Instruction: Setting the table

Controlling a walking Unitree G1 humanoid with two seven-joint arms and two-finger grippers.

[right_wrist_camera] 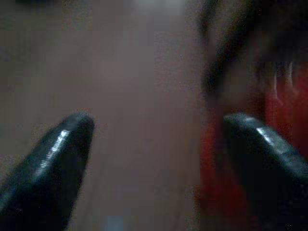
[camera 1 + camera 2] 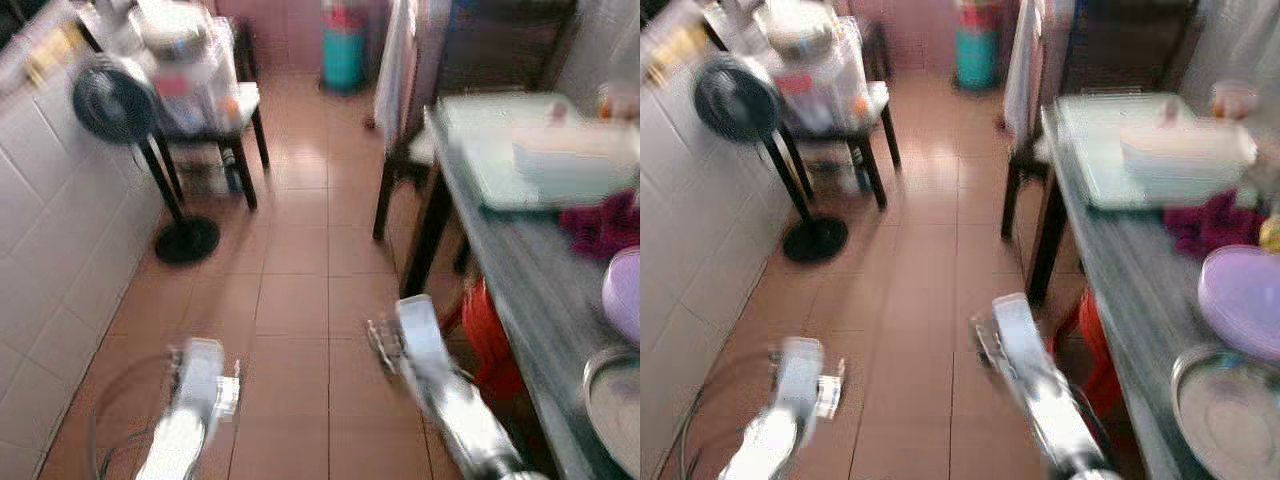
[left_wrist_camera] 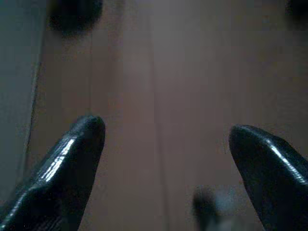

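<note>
A Unitree G1 walks a narrow tiled kitchen aisle, the head views smeared by motion, with the dining table [image 2: 1140, 300] running along its right side and a white tiled wall [image 2: 40, 230] on its left. Both arms hang low over the terracotta floor [image 2: 290, 270], a carrying-nothing posture that suits a robot in transit. The left gripper [image 3: 166, 139] has its two black fingers spread wide with only floor between them, and the right gripper [image 1: 156, 130] is spread just as wide and equally empty, with something red, probably the red stool [image 2: 490, 340] tucked under the table's near end, blurred beyond one finger. The tableware sits on the tabletop at the right: a round metal plate [image 2: 1230, 415] at the near edge, seemingly bare, a lilac plate or lid [image 2: 1245, 295] just beyond it, and a crumpled maroon cloth [image 2: 1210, 222] farther along. At the far end a pale tray [image 2: 1095, 150] bears a white rectangular container [image 2: 1185, 150], its contents hidden. A dark chair [image 2: 400, 150] draped with light cloth stands at the far end of the table. On the left, a standing fan [image 2: 110, 100] and a small side table [image 2: 215, 110] stacked with clear containers line the wall, and a teal cylinder [image 2: 343, 50] stands at the far end of the aisle. Judging by the empty claws, no piece has yet been picked up.
</note>
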